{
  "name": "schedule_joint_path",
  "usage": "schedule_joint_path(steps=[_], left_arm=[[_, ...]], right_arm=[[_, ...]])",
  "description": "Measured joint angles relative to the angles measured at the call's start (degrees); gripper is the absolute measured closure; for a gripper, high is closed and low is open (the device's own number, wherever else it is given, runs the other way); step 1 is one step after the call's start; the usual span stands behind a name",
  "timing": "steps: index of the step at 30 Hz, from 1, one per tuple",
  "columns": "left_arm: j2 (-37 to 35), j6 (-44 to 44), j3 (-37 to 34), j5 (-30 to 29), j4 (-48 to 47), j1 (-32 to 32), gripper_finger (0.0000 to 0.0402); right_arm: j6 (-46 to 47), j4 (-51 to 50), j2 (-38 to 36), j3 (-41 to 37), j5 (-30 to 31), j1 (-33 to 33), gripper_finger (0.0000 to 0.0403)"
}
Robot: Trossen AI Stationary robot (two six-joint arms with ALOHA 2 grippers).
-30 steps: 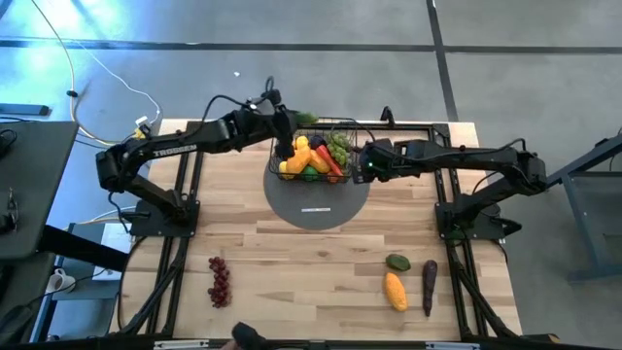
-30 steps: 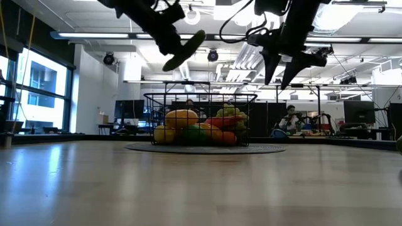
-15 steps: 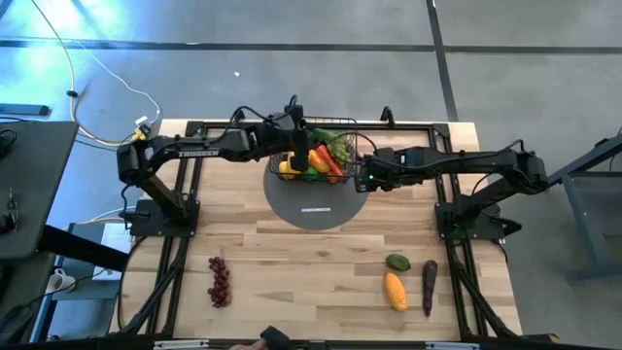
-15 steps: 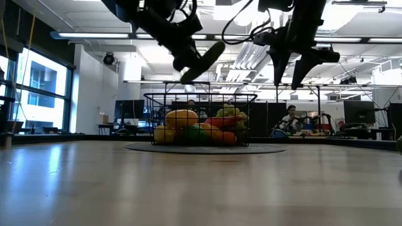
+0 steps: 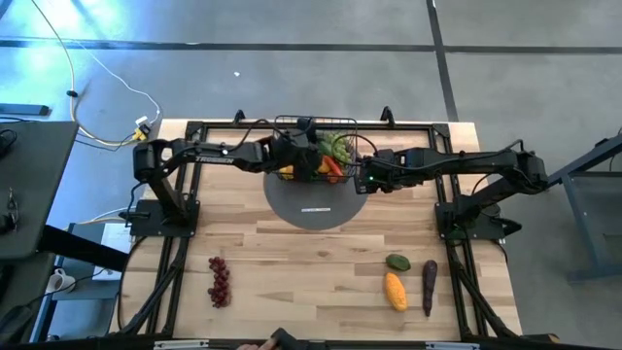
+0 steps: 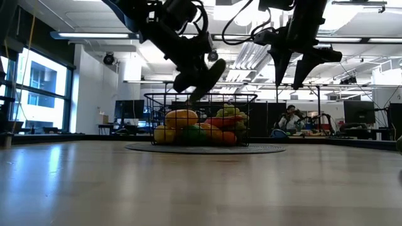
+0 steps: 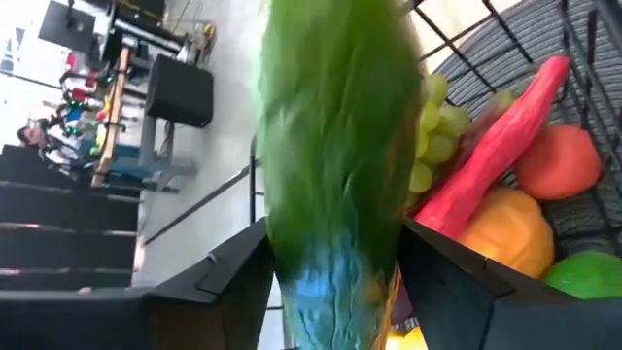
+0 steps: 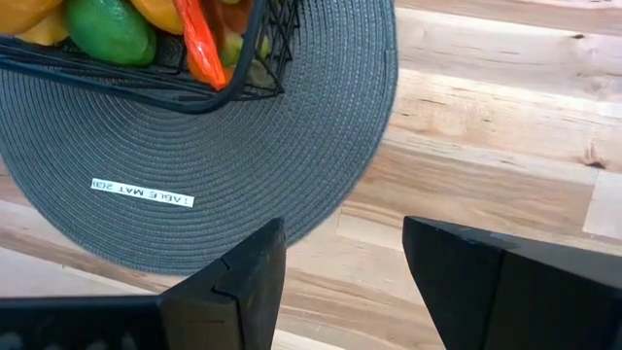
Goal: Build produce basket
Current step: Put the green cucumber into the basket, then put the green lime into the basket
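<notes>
My two arms are dark and slender, jointed in segments, with thin black cables looped along them. White lettering marks my left arm (image 5: 199,151). My fingers (image 8: 228,282) are matte black, angular.

- Right beneath me, a pale wooden plank table (image 5: 311,277), boards running side to side.
- On it, a grey round woven mat (image 8: 224,146), lying flat near the far edge of the table.
- A small white printed label (image 8: 142,193) sits on the mat's near part; it reads "TABLE MAT" and a number.
- Around the table, a grey concrete floor (image 5: 505,58).
- A thin white cable (image 5: 95,70) snakes over the floor beyond the far-left corner.
- A dark side table (image 5: 29,194) stands just off the left edge.
- Looking level across the room: tall bright windows (image 6: 38,85) on the left, long ceiling light strips (image 6: 81,36) overhead.
- Far back on the right, a seated person (image 6: 290,117) at a desk.
</notes>
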Motion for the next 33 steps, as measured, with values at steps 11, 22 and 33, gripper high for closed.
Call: schedule_joint_path(steps=[11,22,33], left_arm=[[0.35,9.40,0.15,0.84,-0.02,-0.82,0.0193],[0.56,6.72,7.17,5.92,-13.93,-1.81,0.0193],[0.54,4.64,12.75,7.16,-21.85,-1.54,0.0193]], right_arm=[[-0.13,0.04,0.00,0.00,0.02,0.00,0.0213],[-0.13,0.05,0.00,0.00,0.03,0.00,0.0213],[-0.14,0.06,0.00,0.00,0.04,0.00,0.0213]])
